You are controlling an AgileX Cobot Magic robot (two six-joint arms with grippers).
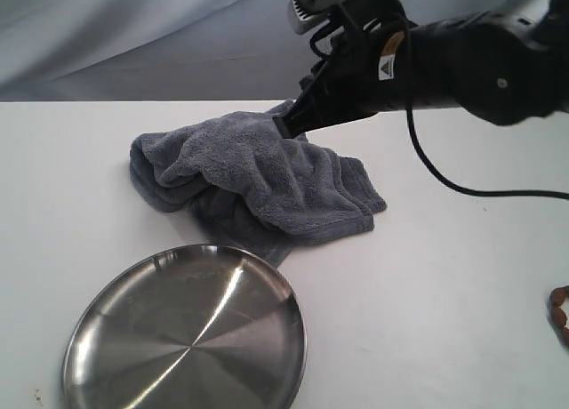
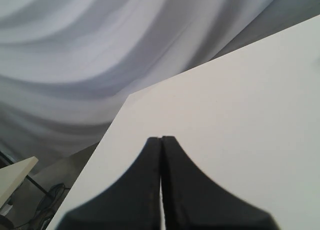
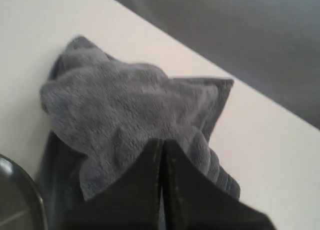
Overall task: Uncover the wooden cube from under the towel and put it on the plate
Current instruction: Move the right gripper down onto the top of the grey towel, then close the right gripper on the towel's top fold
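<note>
Exterior view: the towel (image 1: 258,173) sits bunched in the middle. It probably hides the wooden cube, which does not show. The plate (image 1: 107,338) waits at the lower left. The right gripper (image 1: 289,124) is above the towel.

Left wrist view: the left gripper (image 2: 161,138) is pressed together, empty, over bare table (image 2: 240,115).

Right wrist view: the fingers are together above the towel. No cloth is pinched.

Plate (image 1: 178,338) cropped at bottom edge; brown object (image 1: 560,313) cropped too — unidentifiable

White table (image 1: 462,320); draped grey-blue curtain (image 1: 107,27) behind; possibly pale shelf (image 2: 15,172) beyond edge.
</note>
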